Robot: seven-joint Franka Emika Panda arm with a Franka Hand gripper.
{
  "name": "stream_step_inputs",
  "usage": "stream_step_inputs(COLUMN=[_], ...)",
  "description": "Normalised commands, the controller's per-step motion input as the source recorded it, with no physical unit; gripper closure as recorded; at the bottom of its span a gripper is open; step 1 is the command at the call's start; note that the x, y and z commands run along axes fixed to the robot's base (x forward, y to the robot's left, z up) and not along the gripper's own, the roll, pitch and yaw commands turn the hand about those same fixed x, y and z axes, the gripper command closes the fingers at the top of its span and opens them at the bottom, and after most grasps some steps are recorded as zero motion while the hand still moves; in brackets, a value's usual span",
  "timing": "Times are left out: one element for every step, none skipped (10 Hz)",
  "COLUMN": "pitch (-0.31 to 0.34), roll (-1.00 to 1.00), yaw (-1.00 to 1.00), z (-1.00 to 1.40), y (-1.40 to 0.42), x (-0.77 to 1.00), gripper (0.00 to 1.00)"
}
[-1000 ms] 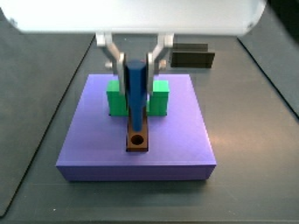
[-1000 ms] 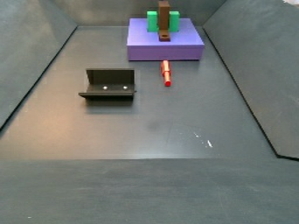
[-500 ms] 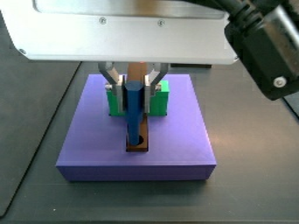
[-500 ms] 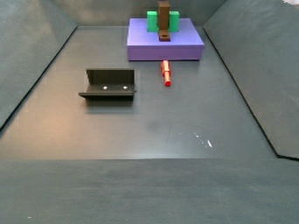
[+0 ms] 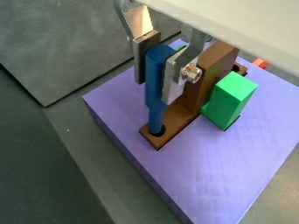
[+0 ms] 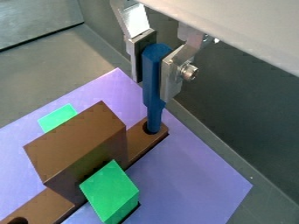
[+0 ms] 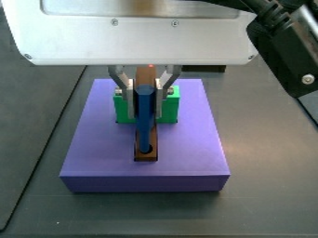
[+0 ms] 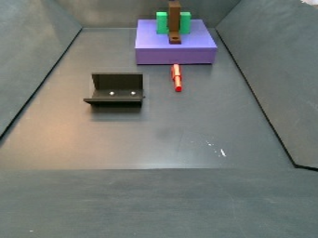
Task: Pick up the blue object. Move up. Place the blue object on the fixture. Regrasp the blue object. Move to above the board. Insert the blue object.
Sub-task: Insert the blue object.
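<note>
My gripper point(image 5: 160, 70) is shut on the blue object point(image 5: 156, 87), a slim bar held upright between the silver fingers point(image 5: 145, 54). Its lower end stands in the round hole at the end of the brown bar point(image 5: 187, 114) on the board point(image 5: 222, 175). A wrist view shows the same grip point(image 6: 155, 68) on the blue object point(image 6: 153, 83) over the board point(image 6: 187, 166). In a side view the gripper point(image 7: 145, 93) hangs low above the board point(image 7: 187, 149) with the blue object point(image 7: 147, 116) reaching the hole. The fixture point(image 8: 115, 90) stands apart on the floor.
A green block point(image 5: 232, 98) sits on the board beside the brown bar, close to the fingers. A small red piece point(image 8: 177, 76) lies on the floor just in front of the board point(image 8: 155, 51). Dark sloping walls enclose the floor.
The gripper has come down over the board with the blue object in it. The bar's lower end now reaches the hole in the brown bar.
</note>
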Motion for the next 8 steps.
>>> stream_step_inputs(pitch=[0.0,0.0,0.0,0.0,0.0,0.0,-0.004,-0.006], roll=[0.07,0.08,0.06,0.06,0.07,0.07,0.05,0.04], yaw=[0.21,0.2,0.2,0.19,0.19,0.19,0.19,0.24], z=[-0.07,-0.11,-0.12,-0.13,-0.2,-0.22,-0.22,-0.17], y=[0.0,0.0,0.0,0.0,0.0,0.0,-0.03,-0.22], x=[0.13,0.1,0.1,0.11,0.04,0.0,0.0,-0.04], gripper=[1.0,1.0,1.0,1.0,1.0,1.0,1.0,1.0])
